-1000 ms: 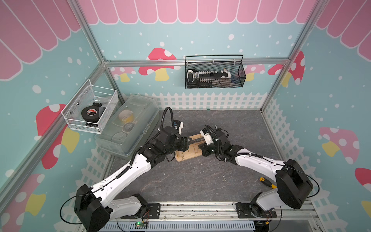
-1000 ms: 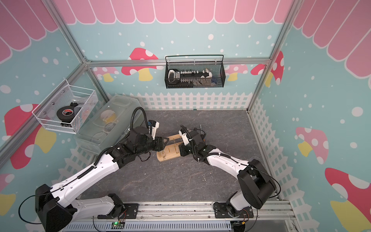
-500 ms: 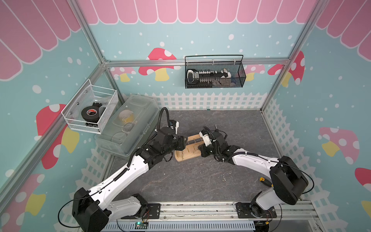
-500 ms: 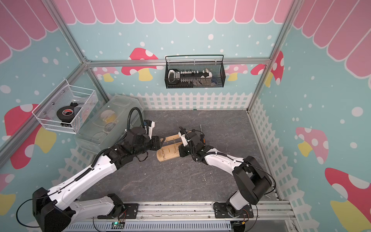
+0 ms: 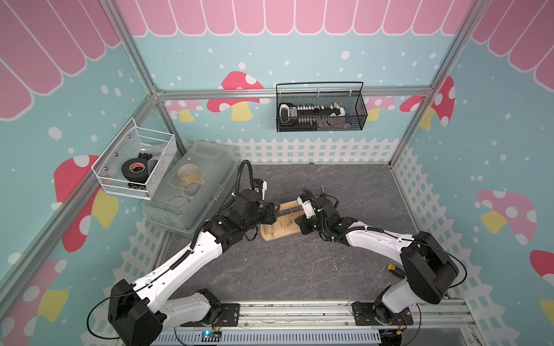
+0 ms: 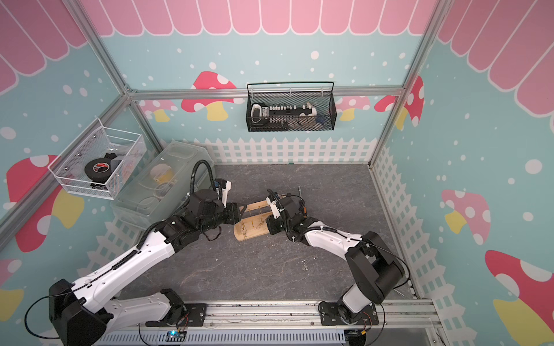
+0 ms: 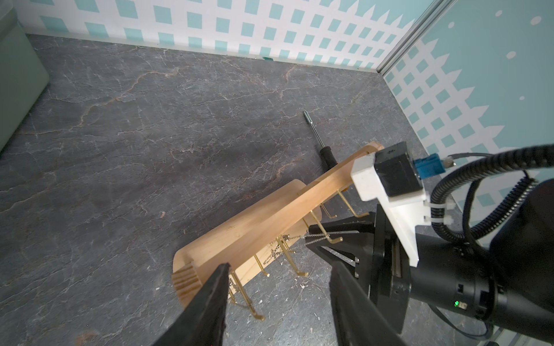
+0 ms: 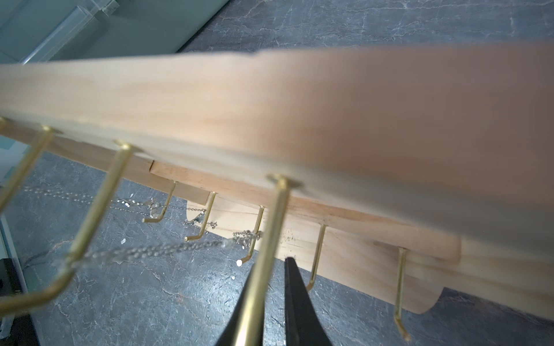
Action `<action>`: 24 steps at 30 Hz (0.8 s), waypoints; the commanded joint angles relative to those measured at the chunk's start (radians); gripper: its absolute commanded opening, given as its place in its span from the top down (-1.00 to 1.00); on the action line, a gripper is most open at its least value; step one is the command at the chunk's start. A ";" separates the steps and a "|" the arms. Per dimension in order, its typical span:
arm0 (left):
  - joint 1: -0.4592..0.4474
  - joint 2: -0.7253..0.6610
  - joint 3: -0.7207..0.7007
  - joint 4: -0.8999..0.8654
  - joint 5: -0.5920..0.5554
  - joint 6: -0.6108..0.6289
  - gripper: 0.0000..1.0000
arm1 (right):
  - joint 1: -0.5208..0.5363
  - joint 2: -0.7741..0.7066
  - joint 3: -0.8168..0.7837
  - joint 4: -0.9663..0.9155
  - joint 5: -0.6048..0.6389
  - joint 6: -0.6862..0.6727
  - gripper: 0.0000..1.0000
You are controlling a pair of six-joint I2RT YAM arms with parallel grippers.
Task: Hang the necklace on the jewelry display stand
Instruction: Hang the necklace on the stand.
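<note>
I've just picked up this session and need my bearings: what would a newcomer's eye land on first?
The light-wood jewelry display stand at mid-table, flanked by both arms: left gripper open at one end, right gripper at the gold pegs. Next, the thin silver necklace strung across those pegs, and a clear lidded box by the left wall.

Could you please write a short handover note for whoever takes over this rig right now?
Left pincer: open, empty, at one end of the jewelry display stand.
Right pincer: jaws nearly together by a gold peg; grip on the chain unclear.
Necklace: chain strung between pegs under the crossbar.
Done: chain on pegs.
To do: confirm release, withdraw both arms.
</note>
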 commanded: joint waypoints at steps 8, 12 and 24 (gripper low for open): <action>0.005 -0.002 0.004 -0.030 -0.025 -0.007 -0.08 | 0.003 -0.083 -0.019 -0.052 0.032 -0.021 0.62; 0.005 0.000 0.009 -0.036 -0.025 -0.013 -0.08 | 0.002 -0.133 -0.034 -0.082 0.037 -0.026 0.50; -0.003 0.006 0.004 -0.062 -0.057 -0.021 0.01 | -0.026 -0.202 -0.138 -0.017 -0.044 -0.045 0.59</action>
